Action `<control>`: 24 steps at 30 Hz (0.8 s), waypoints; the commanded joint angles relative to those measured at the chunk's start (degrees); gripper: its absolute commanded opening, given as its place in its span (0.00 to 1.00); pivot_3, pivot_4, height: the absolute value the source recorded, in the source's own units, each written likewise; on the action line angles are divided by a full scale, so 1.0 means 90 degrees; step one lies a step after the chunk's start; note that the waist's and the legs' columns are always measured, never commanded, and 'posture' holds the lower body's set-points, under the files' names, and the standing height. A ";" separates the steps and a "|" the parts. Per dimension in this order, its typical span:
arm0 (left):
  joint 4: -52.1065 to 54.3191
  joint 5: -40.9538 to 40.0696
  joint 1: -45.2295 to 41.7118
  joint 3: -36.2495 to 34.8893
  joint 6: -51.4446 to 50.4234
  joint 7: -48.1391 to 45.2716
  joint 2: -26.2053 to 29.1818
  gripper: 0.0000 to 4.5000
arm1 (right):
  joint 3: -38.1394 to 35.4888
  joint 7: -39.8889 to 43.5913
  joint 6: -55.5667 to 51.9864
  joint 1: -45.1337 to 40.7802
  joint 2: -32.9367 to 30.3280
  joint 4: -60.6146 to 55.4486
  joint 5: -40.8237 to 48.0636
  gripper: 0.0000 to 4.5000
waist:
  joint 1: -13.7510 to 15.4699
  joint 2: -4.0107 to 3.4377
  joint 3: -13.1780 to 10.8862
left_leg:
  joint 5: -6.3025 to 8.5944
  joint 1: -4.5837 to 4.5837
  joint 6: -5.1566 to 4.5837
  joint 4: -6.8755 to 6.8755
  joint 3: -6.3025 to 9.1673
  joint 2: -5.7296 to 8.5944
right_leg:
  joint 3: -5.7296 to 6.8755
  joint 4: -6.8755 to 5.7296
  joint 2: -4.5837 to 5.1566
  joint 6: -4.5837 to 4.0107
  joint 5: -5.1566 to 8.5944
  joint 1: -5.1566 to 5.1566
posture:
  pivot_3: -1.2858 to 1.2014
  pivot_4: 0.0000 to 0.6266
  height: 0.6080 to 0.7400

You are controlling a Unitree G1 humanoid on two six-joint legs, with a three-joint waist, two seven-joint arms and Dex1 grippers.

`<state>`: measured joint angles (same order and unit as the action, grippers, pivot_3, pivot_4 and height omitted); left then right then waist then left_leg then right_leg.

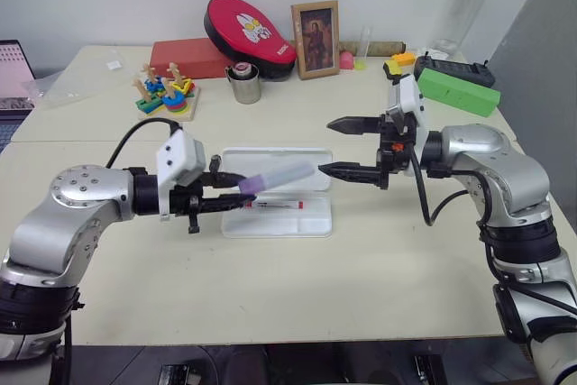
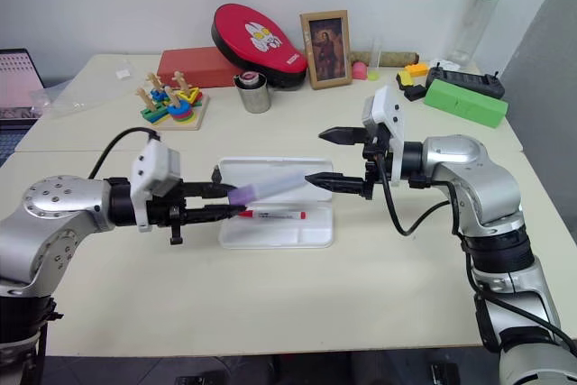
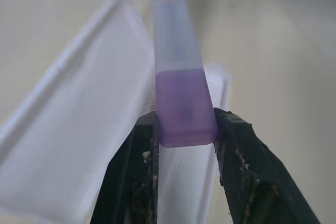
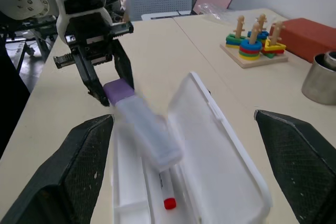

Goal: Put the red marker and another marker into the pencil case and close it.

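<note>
Here left pincer grips lilac highlighter above pencil case.

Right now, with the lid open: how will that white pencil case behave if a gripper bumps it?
The pencil case looks thin, light plastic, so it would likely slide on the smooth table. Its raised lid probably flexes or swings at the hinge. Flat base, so tipping seems unlikely.

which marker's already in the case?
The red marker: it lies flat in the open case. The lilac highlighter is clamped at one end in the left gripper, above the case.
</note>
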<state>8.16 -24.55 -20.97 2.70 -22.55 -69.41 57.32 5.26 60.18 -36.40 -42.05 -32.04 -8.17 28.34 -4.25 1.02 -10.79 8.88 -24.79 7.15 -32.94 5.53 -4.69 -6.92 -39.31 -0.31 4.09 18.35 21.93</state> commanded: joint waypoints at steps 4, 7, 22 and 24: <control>-0.1135 0.0804 -0.0512 0.0636 0.1008 -0.0883 -0.0123 0.26 | -0.0137 -0.0251 -0.0095 0.0282 -0.0133 -0.0632 0.0087 1.00 | 0.0006 0.0001 0.0000 | 0.0000 -0.0011 0.0000 0.0000 -0.0002 -0.0001 | -0.0001 -0.0001 0.0000 -0.0001 0.0000 0.0012 | 0.52 0.24 1.00; -0.1365 0.0934 -0.0683 0.0793 0.1178 -0.1118 -0.0275 0.26 | -0.0141 -0.0367 -0.0175 0.0427 -0.0172 -0.0795 0.0088 1.00 | 0.0026 0.0001 0.0000 | 0.0000 -0.0012 0.0000 0.0001 -0.0002 0.0000 | 0.0000 -0.0003 0.0000 -0.0002 0.0001 0.0012 | 0.52 0.24 1.00; -0.1890 0.1459 -0.0912 0.0883 0.1535 -0.1388 -0.0603 0.54 | -0.0110 -0.0498 -0.0311 0.0602 -0.0190 -0.1031 0.0141 1.00 | 0.0088 0.0001 0.0000 | 0.0000 -0.0011 0.0000 -0.0003 -0.0001 -0.0001 | 0.0000 -0.0023 -0.0001 -0.0005 0.0004 0.0016 | 0.52 0.24 1.00; -0.1750 0.1224 -0.0914 0.0717 0.1328 -0.1343 -0.0704 0.63 | -0.0105 -0.0482 -0.0298 0.0593 -0.0179 -0.1024 0.0146 1.00 | 0.0098 0.0001 0.0000 | 0.0000 -0.0011 0.0000 -0.0003 -0.0001 -0.0001 | -0.0001 -0.0023 -0.0001 -0.0005 0.0004 0.0016 | 0.52 0.24 1.00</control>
<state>-9.48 -11.36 -28.09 11.42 -9.60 -81.83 51.52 5.18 55.75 -39.46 -36.51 -33.30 -15.47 28.38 -3.38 1.02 -10.79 8.88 -24.88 7.15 -32.97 5.52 -4.70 -6.92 -39.54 -0.32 4.05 18.38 22.08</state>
